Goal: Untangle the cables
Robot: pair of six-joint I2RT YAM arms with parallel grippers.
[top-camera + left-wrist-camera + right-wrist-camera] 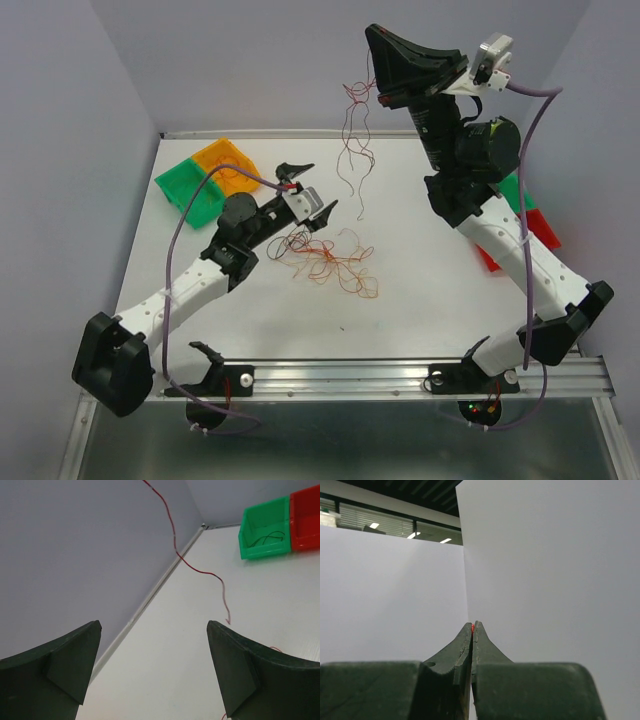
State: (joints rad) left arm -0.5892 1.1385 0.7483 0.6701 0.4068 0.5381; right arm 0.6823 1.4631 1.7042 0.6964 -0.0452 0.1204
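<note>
While my right jaws, high at one o'clock, pinch a dangling red cable (174, 535), my left jaws gape empty at eleven o'clock of the tangle (325, 260).

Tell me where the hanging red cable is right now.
In the top view, the red cable hangs from the shut right gripper, high at centre-back. Its lower end dangles toward the tangled pile beside the left gripper.
</note>
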